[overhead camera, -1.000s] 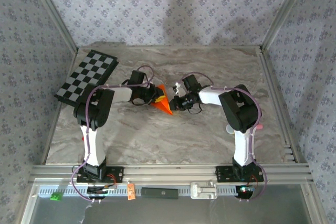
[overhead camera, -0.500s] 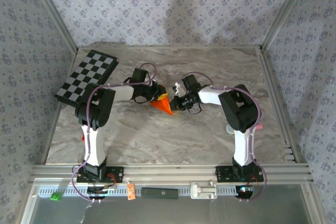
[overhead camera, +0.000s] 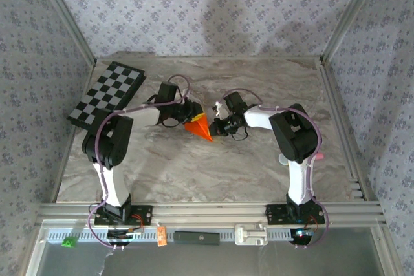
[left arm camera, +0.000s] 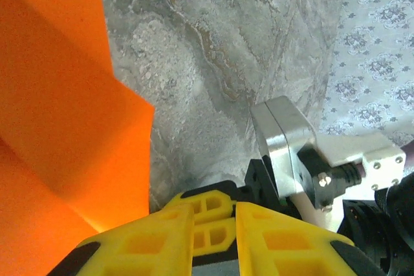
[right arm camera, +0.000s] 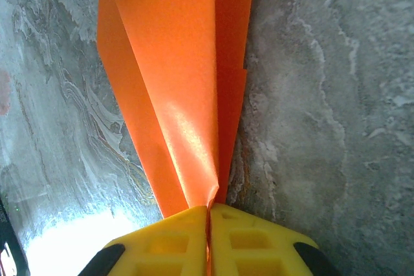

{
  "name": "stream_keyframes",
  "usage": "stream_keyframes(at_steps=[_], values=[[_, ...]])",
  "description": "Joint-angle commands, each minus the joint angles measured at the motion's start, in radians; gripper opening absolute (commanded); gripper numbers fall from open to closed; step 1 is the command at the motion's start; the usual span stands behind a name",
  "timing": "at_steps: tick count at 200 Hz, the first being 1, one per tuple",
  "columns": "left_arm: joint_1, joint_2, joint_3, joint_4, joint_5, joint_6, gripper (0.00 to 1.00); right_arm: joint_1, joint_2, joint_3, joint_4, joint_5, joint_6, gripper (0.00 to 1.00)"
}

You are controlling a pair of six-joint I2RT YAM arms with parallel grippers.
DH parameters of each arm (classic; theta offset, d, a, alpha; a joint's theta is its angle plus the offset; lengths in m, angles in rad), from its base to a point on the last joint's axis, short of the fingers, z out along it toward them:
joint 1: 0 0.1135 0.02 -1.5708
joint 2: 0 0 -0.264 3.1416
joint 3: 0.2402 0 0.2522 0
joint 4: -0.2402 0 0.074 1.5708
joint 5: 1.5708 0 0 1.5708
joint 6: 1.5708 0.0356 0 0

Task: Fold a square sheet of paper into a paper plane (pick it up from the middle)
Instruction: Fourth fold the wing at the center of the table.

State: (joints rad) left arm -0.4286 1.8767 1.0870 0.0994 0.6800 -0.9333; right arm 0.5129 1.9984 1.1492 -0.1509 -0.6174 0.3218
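Paper plane (overhead camera: 200,127), a small orange dart creased to a point, lies in the middle of the marble table (overhead camera: 272,82), between the two grippers. The right gripper (overhead camera: 217,127) has its yellow fingers pressed together on the narrow end, where the folds converge. Over the last second the left arm's elbow has swung outward, and the left gripper (overhead camera: 186,116) has risen above the wide end. Its fingers (left arm camera: 142,237) sit close together with only a slit between them. No paper shows in that slit; the sheet runs just beside one finger. The left gripper is lifting while the tip is held. A checkerboard (overhead camera: 107,94) lies well apart on the left.
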Motion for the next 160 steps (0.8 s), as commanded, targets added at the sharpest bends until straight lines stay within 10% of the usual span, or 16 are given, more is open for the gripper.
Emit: stream_keyframes(at_steps=[1,160], values=[[-0.008,0.000,-0.027,-0.016,-0.017,0.019,0.22,0.009,0.065,-0.013,-0.071,0.094,-0.013,0.10],[-0.033,0.161,0.068,-0.108,-0.043,0.016,0.18,0.008,0.068,-0.009,-0.073,0.099,-0.010,0.12]])
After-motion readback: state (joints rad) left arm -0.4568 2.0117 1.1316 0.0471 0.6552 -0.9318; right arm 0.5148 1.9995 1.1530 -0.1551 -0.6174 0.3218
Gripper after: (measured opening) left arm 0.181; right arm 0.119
